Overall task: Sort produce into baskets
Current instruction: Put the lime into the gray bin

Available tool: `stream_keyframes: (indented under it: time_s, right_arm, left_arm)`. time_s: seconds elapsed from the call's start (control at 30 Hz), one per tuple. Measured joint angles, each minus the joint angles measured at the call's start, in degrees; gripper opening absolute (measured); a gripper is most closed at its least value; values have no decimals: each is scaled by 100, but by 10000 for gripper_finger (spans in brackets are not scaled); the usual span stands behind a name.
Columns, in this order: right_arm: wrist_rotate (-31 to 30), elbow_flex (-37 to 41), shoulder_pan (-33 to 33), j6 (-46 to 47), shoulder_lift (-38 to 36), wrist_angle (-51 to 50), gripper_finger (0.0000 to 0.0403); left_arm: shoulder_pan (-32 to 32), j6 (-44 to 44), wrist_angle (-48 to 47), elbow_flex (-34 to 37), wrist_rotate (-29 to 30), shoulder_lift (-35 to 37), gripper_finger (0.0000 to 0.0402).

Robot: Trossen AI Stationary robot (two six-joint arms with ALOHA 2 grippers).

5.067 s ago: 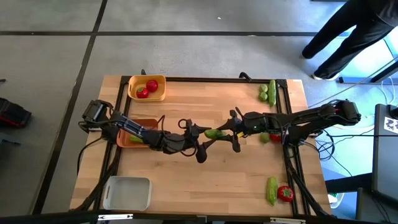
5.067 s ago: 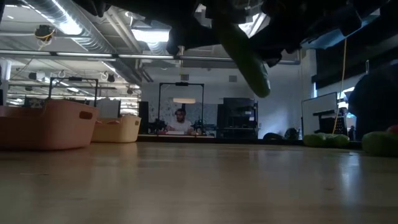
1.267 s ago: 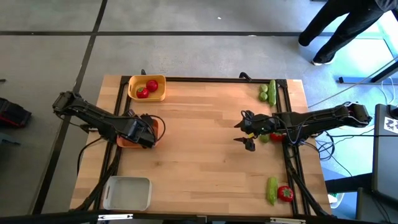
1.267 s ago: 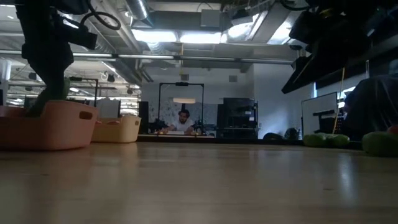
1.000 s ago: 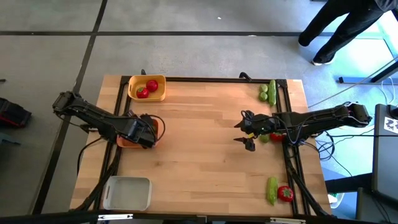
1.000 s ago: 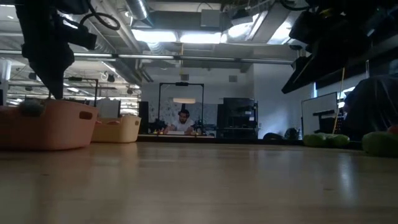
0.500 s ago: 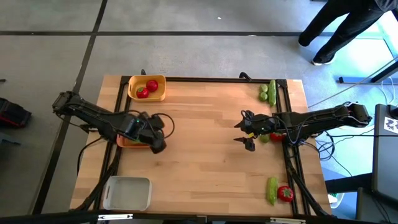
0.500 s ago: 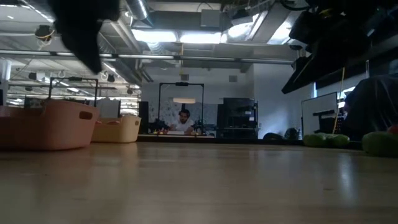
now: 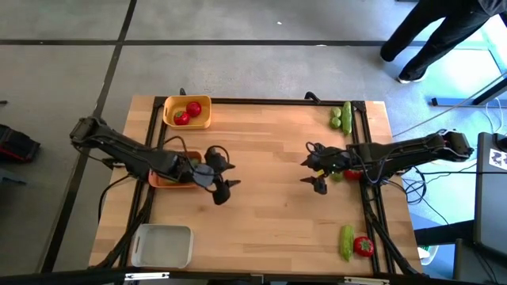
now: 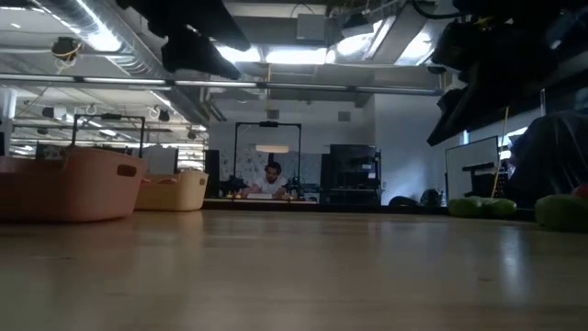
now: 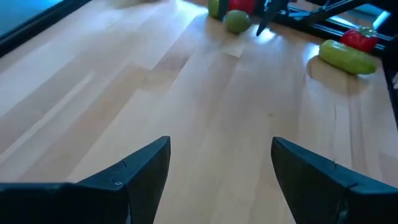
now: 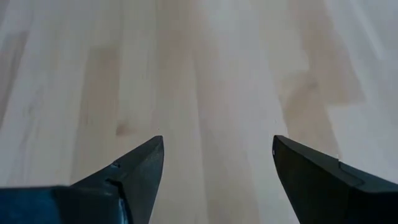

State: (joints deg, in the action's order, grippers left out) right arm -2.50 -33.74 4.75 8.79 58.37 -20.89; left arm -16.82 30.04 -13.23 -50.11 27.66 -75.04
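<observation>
My left gripper (image 9: 223,180) is open and empty over the bare table, just right of the orange basket (image 9: 168,179). My arm hides most of that basket. The yellow basket (image 9: 188,111) at the far left holds red tomatoes (image 9: 188,113). The white-grey basket (image 9: 162,245) stands at the near left. My right gripper (image 9: 314,172) is open and empty right of the middle. A lime (image 9: 337,175) and a tomato (image 9: 351,174) lie under its arm. A cucumber (image 9: 346,241) and a tomato (image 9: 364,246) lie at the near right. A cucumber (image 9: 347,113) and two limes (image 9: 336,119) lie at the far right.
The left wrist view looks across the bare wood toward the lime (image 11: 236,22) and the near-right cucumber (image 11: 347,56). A dark frame rail (image 9: 366,158) runs along the table's right side. A person's legs (image 9: 444,39) show on the floor beyond the far right corner.
My left gripper has risen from over the orange basket and gone toward the table's right, out over the bare wood near the middle. My right arm has drawn back toward the right.
</observation>
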Motion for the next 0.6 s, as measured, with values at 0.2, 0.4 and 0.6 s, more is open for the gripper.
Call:
stream_keyframes:
  time_s: [0.2,0.4,0.6]
  right_arm:
    - [-318,-439,280,598,0,-1371,291]
    - [-605,-1034,352,1412,0,-2984,291]
    - [-600,-993,347,2409,-2,-3932,291]
  left_arm:
    - [0,-13,338,5,0,-475,274]
    - [0,19,393,5,0,-832,274]
    - [0,122,403,5,-6,-914,274]
